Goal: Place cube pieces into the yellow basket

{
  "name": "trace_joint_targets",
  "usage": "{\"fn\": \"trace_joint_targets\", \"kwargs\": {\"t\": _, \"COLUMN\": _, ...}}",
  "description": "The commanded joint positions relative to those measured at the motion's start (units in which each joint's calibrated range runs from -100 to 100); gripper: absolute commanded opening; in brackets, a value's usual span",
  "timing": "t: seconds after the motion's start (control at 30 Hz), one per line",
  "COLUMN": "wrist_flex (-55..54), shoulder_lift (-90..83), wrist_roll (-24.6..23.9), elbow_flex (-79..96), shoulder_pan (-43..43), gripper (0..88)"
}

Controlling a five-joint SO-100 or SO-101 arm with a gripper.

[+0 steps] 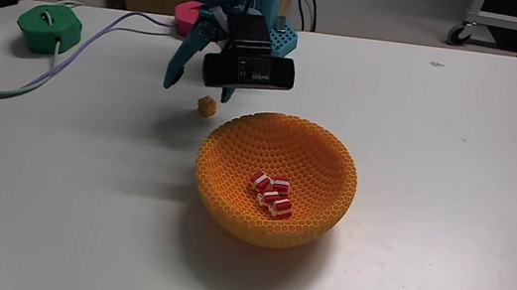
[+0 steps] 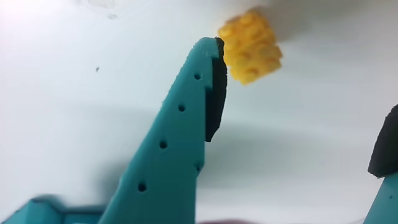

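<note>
The teal finger (image 2: 174,143) of the hand (image 2: 298,106) fills the wrist view, its black pad just beside a small yellow cube (image 2: 252,46) lying on the white surface (image 2: 74,93). The hand is spread wide and holds nothing. In the fixed view that cube (image 1: 205,107) lies between the hand (image 1: 188,74) and the yellow basket (image 1: 323,149), which holds red-and-white striped cubes (image 1: 270,194).

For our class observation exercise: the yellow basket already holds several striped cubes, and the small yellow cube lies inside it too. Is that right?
Not quite. In the fixed view the small yellow cube lies on the table outside the yellow basket, near the gripper. The striped cubes are inside the basket.
</note>
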Motion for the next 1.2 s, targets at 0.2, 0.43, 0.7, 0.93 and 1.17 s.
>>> {"fn": "trace_joint_targets", "kwargs": {"t": 0.2, "wrist_flex": -3.70, "shoulder_lift": 2.56, "wrist_roll": 2.05, "elbow_flex": 0.48, "shoulder_pan": 3.66, "gripper": 41.4}}
{"fn": "trace_joint_targets", "kwargs": {"t": 0.43, "wrist_flex": -6.48, "shoulder_lift": 4.08, "wrist_roll": 2.39, "elbow_flex": 3.27, "shoulder_pan": 3.57, "gripper": 40.8}}
{"fn": "trace_joint_targets", "kwargs": {"t": 0.7, "wrist_flex": -12.91, "shoulder_lift": 5.21, "wrist_roll": 1.66, "elbow_flex": 6.84, "shoulder_pan": 3.29, "gripper": 35.1}}
{"fn": "trace_joint_targets", "kwargs": {"t": 0.93, "wrist_flex": -19.34, "shoulder_lift": 6.92, "wrist_roll": 3.66, "elbow_flex": 8.47, "shoulder_pan": 4.31, "gripper": 17.2}}
{"fn": "trace_joint_targets", "kwargs": {"t": 1.17, "wrist_flex": -15.34, "shoulder_lift": 6.92, "wrist_roll": 5.03, "elbow_flex": 6.26, "shoulder_pan": 5.06, "gripper": 12.6}}
